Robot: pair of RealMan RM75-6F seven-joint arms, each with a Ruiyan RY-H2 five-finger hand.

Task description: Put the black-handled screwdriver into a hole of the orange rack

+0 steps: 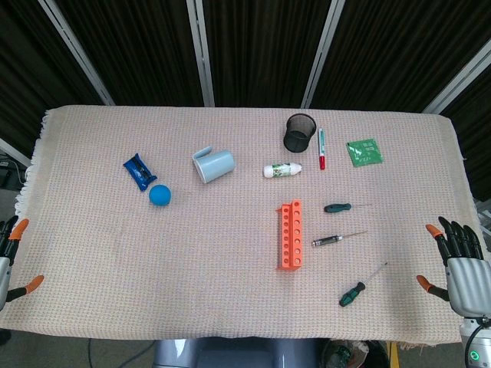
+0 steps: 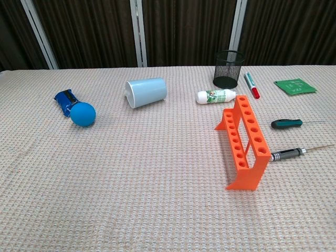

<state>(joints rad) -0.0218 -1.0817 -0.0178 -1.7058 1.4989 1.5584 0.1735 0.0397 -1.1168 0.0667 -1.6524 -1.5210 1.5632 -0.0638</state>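
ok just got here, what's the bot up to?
Nothing is held yet. Both hands sit open at the table's near corners: left hand, right hand. The black-handled screwdriver lies flat just right of the orange rack, whose holes look empty. The job hasn't started.

A coarse, matt woven cloth (image 2: 131, 184) in beige covers the counter, its weave rough and waffle-like. The orange rack (image 2: 244, 142) looks like smooth matt plastic. The black-handled screwdriver (image 2: 287, 154) has a ribbed dark grip and a thin bare metal shaft. The pen cup (image 2: 228, 69) is black wire mesh. The pale blue cup (image 2: 146, 92) seems smooth plastic with a soft sheen, and the blue ball (image 2: 83, 114) looks matt. The right hand (image 1: 462, 264) shows grey casing and black fingers with orange tips.
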